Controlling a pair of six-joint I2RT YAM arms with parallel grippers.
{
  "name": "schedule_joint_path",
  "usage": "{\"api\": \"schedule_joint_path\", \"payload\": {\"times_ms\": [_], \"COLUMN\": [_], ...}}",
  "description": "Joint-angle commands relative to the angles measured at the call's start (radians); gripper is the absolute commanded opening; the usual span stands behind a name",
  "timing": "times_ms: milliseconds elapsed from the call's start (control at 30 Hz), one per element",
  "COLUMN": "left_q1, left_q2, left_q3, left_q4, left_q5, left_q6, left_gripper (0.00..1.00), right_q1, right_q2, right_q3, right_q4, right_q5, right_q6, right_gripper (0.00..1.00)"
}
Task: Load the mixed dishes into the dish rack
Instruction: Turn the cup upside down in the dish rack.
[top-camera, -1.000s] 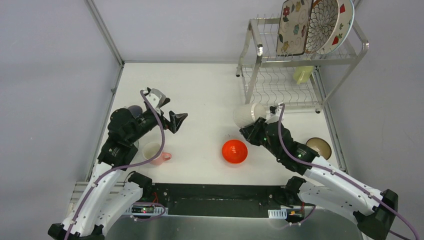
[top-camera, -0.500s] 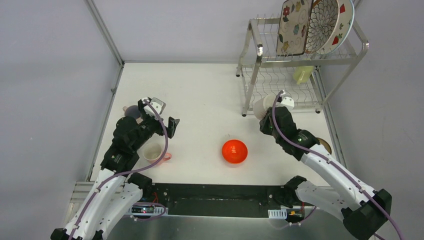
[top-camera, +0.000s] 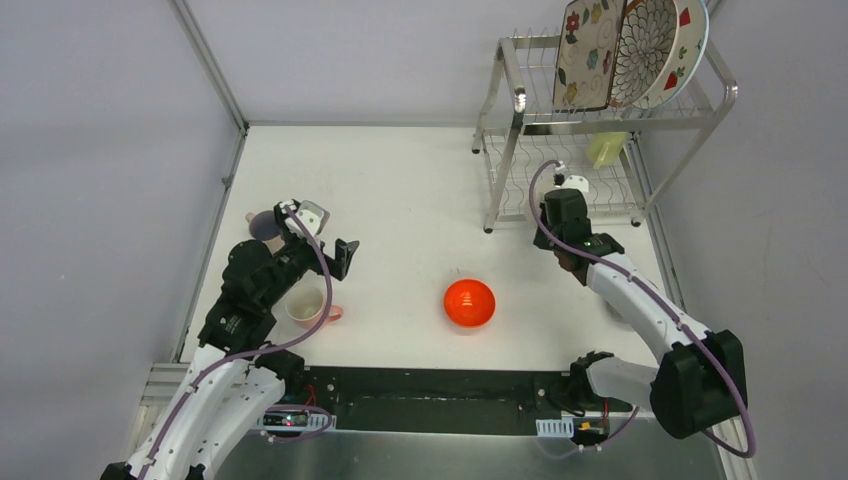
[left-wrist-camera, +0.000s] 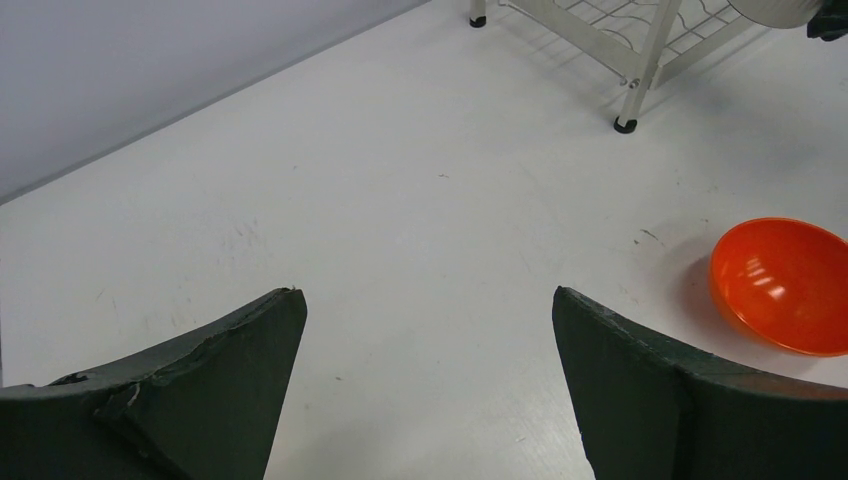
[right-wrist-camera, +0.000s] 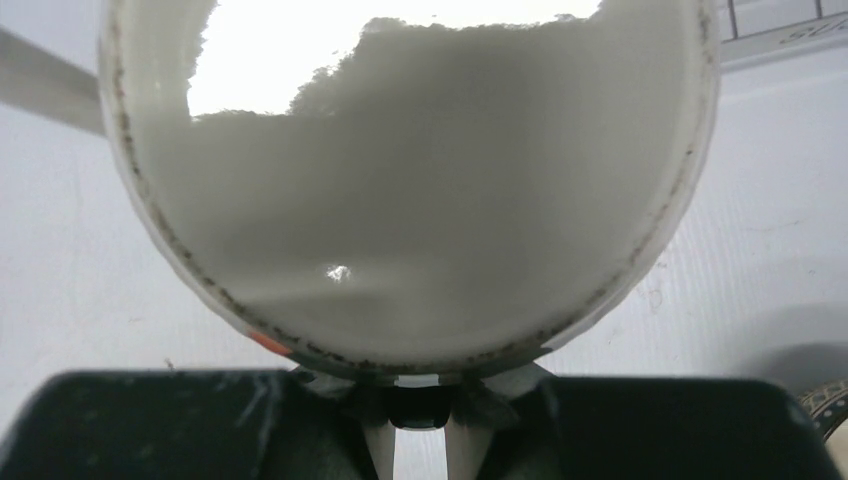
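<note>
The right pincer (right-wrist-camera: 420, 405) is clamped on the rim of the white cup (right-wrist-camera: 400, 170). The cup is tipped on its side, mouth toward the wrist camera, and held at the front of the lower shelf of the rack (top-camera: 517, 100); whether it touches the wires cannot be told. Two patterned plates (top-camera: 587, 50) stand on edge on the upper shelf, and a pale green dish (top-camera: 606, 148) sits on the lower one. The left pincer (left-wrist-camera: 425, 300) hangs spread wide and empty above the bench (top-camera: 400, 180), near the pink cup (top-camera: 308, 305). The orange bowl (top-camera: 469, 302) rests mid-bench, well apart from the rack.
</note>
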Motion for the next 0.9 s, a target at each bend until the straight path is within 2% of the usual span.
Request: {"api": "schedule_joint_path", "payload": {"times_ms": [0,633,867], "left_q1": [-0.013,-0.038,-0.040], "left_q2": [-0.023,-0.047,-0.053], "left_q3": [-0.012,-0.020,-0.023], "left_q4": [0.029,0.021,0.020], "left_q5": [-0.013,-0.057,-0.077], "left_q6": [0.009,0.035,0.042], "left_gripper": [0.99,0.99,0.99], "right_q1": [-0.047,-0.219,-0.271], "right_q2": [0.037,0.286,0.372], "right_q3": [0.087,0.240,0.285], "right_q4": [0.228,0.273,0.273], "right_q5": [0.018,0.033,0.011], "right_q6": [-0.091,-0.278,-0.279], "right_gripper": [0.00,0.00,0.00]}}
